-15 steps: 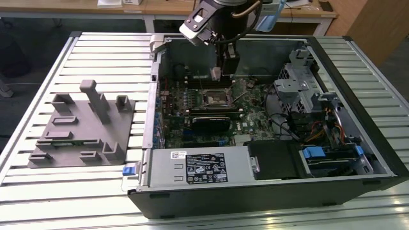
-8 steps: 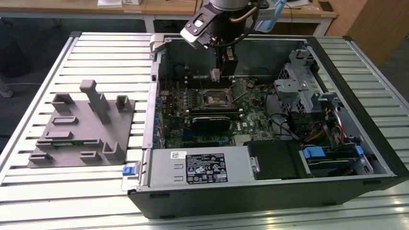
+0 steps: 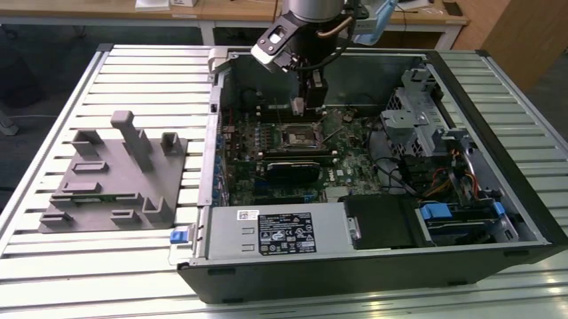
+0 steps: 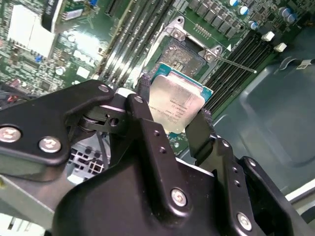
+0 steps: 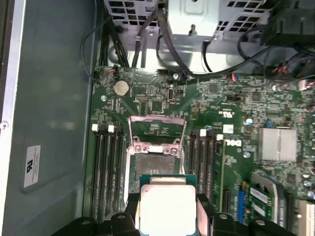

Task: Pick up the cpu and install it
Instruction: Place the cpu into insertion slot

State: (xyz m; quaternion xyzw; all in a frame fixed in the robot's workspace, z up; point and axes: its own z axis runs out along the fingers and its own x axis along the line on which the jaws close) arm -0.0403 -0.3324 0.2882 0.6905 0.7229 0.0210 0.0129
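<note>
Claw: the claw [image 4: 174, 105] is stopped wide on the cpu [image 4: 178, 104]. It holds the cpu by two opposite edges.
Where the cpu is: right between the claw's fingers [image 4: 199, 132], up in the air, with its shiny silver top showing in both wrist views.
Under the claw: the socket [image 5: 155, 164] sits on the green board [image 5: 221, 105], below the claw tips and a little ahead of them. I think there is a gap between the cpu and the socket.
Socket lid: the metal lid [image 5: 156, 125] is flipped up, past the socket from the claw, so the socket is open.
Around the claw: the walls of the computer box [image 3: 373, 279] stand on every side of it.
Far from the claw: the grey fixture [image 3: 111, 176] lies on the table [image 3: 53, 266], well apart and outside the box.
Weight: I think the cpu is very light, being small and thin.
Hard or soft: it looks hard and flat and should not bend.
Slippery: the metal top looks smooth and the edges are thin, so a loose grip could let it slide.
Easy to break: its underside is hidden, but the tiny parts there and in the socket are likely easy to hurt. No bumps, no pushing hard.
Best place to hold: the thin side edges, as the claw does now, never the flat faces.
</note>
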